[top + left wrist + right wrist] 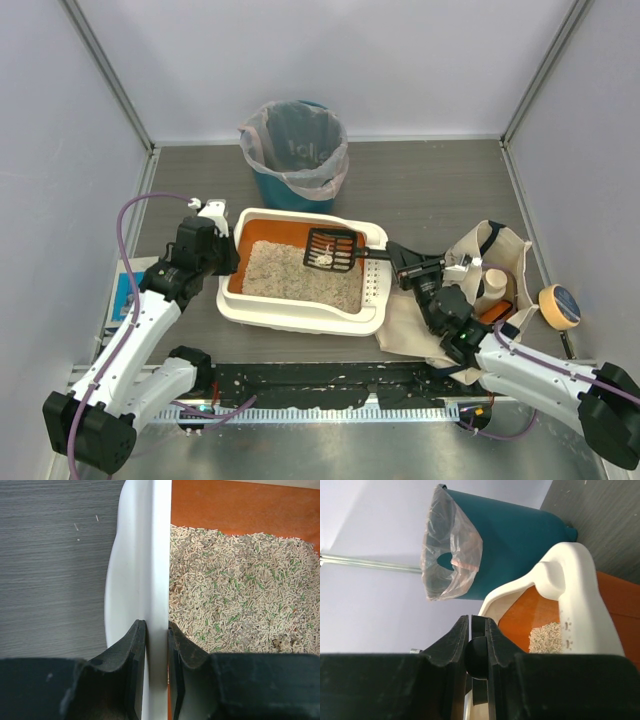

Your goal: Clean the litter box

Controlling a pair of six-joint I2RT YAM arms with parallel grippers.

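1. Fingers of the left gripper (156,630) are closed on the rim of the litter box (300,318). One finger is outside the white wall and one is inside, beside the litter (240,580). In the top view this grip sits at the box's 9 o'clock side.
2. Fingers of the right gripper (477,625) are clamped on the handle of the black slotted scoop (333,249). They sit at the box's 3 o'clock end, just beyond the perforated rim.
3. Scoop blade lies over the litter toward the 1 o'clock corner, carrying a pale clump (322,260).
4. Step judged in hand: carrying the clump to the lined teal bin (295,185), at 12 o'clock from the box.
   - Hold the blade level.
   - Lift it clear of the far wall before travelling.
   - Hold the left grip firm so the box does not slide on the worktop (440,190).
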